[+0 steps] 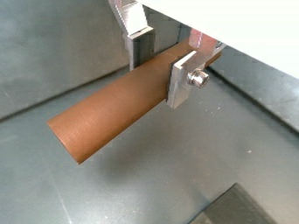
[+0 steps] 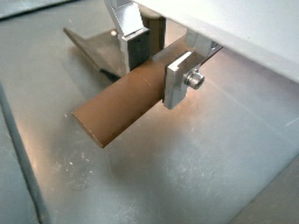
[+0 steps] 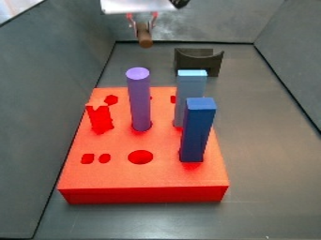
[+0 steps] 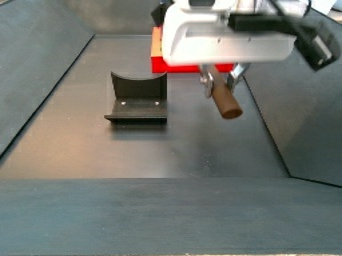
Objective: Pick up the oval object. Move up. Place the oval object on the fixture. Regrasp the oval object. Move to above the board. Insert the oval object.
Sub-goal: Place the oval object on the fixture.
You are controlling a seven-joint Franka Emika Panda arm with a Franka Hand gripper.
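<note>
The oval object (image 1: 111,118) is a long brown peg, and my gripper (image 1: 163,66) is shut on it near one end. Both wrist views show the silver fingers (image 2: 177,80) clamping its sides, with most of the peg (image 2: 122,109) sticking out past them. In a side view the gripper (image 4: 218,80) hangs above the floor with the peg (image 4: 225,100) slanting down beneath it, to the right of the fixture (image 4: 136,100) and apart from it. The dark fixture (image 3: 198,61) with its curved notch stands behind the red board (image 3: 145,173). The gripper (image 3: 145,33) is at the back, left of the fixture.
On the board stand a purple cylinder (image 3: 138,98), a dark blue post (image 3: 197,127), a light blue block (image 3: 191,84) and a small red piece (image 3: 99,118). Grey bin walls (image 4: 40,90) slope up on both sides. The fixture (image 2: 100,48) also shows behind the fingers.
</note>
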